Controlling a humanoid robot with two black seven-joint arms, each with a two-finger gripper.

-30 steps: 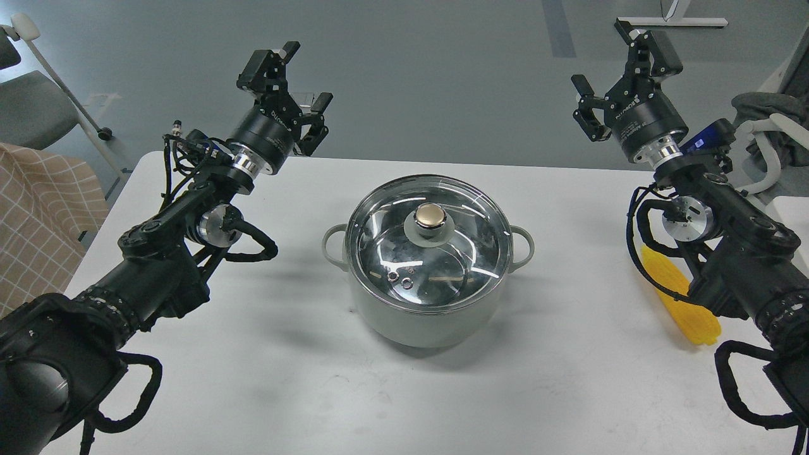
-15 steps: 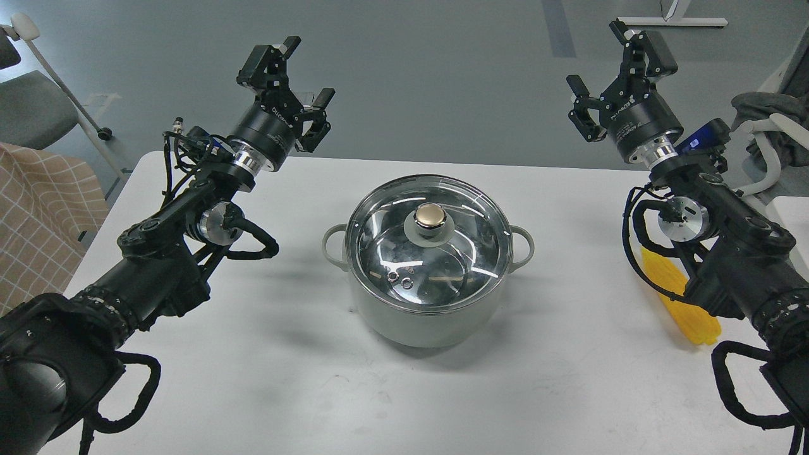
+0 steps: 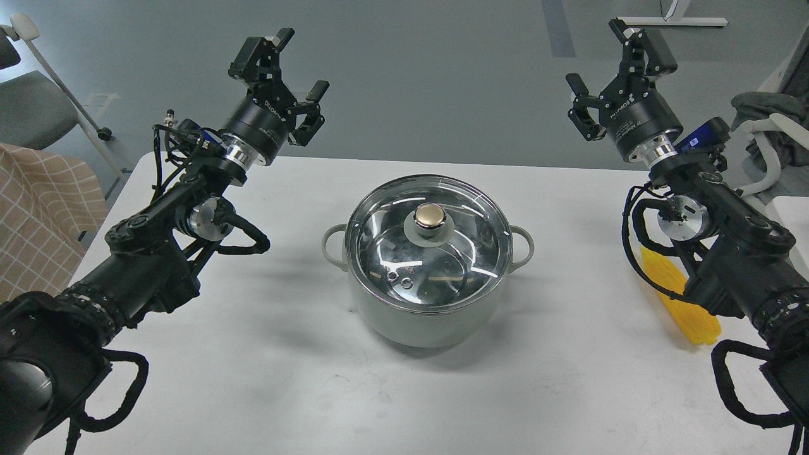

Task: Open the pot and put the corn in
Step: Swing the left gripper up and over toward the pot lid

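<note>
The pale grey-green pot (image 3: 423,319) stands in the middle of the white table (image 3: 303,379). A round glass lid (image 3: 392,243) with a gold knob (image 3: 430,217) covers it. The yellow corn (image 3: 686,306) lies on the table at the right, partly hidden behind my right arm. My left gripper (image 3: 287,66) is open and empty, raised above the table's far left edge. My right gripper (image 3: 607,63) is open and empty, raised above the far right edge. Both are well apart from the pot.
A tan checked cloth (image 3: 38,215) hangs left of the table. A grey chair (image 3: 31,107) stands at the far left. Grey fabric on a white frame (image 3: 765,120) sits at the far right. Grey floor lies beyond the table.
My left gripper has moved a little up. My right gripper has shifted slightly left. The pot, lid and corn have not moved.
</note>
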